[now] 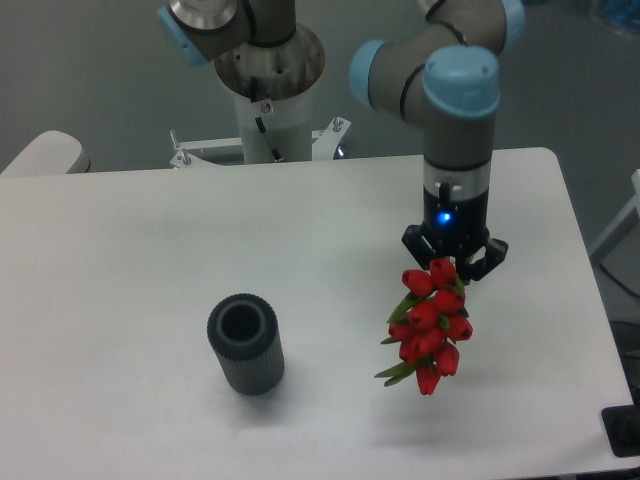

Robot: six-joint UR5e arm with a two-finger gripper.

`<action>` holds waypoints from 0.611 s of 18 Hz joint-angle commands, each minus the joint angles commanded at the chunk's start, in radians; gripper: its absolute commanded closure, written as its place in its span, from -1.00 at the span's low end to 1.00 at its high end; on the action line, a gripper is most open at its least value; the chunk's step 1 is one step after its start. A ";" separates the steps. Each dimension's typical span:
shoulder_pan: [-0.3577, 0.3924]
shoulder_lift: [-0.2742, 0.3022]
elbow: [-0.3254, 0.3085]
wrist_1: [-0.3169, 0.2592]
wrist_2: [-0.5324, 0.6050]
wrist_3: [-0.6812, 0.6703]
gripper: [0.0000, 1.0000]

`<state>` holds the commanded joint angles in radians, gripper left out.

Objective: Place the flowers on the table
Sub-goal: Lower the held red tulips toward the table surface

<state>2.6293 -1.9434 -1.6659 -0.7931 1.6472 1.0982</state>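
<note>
A bunch of red tulips with green leaves, the flowers, hangs from my gripper over the right part of the white table. The blooms point down toward the front, and the stems are hidden inside the gripper. The gripper is shut on the top of the bunch. A faint shadow lies on the table below the blooms; the bunch appears to be held above the surface, not resting on it.
A dark grey ribbed cylinder vase stands upright and empty on the table, left of the flowers. The robot's white base stands behind the table's far edge. The table's right edge is near the gripper.
</note>
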 joint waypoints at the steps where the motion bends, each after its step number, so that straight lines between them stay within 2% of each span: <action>1: -0.002 -0.014 0.003 0.000 0.015 0.000 0.54; 5: -0.005 -0.066 0.003 0.021 0.065 0.003 0.54; 11: -0.025 -0.143 0.021 0.026 0.065 0.003 0.53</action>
<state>2.6047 -2.0861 -1.6445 -0.7670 1.7119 1.1014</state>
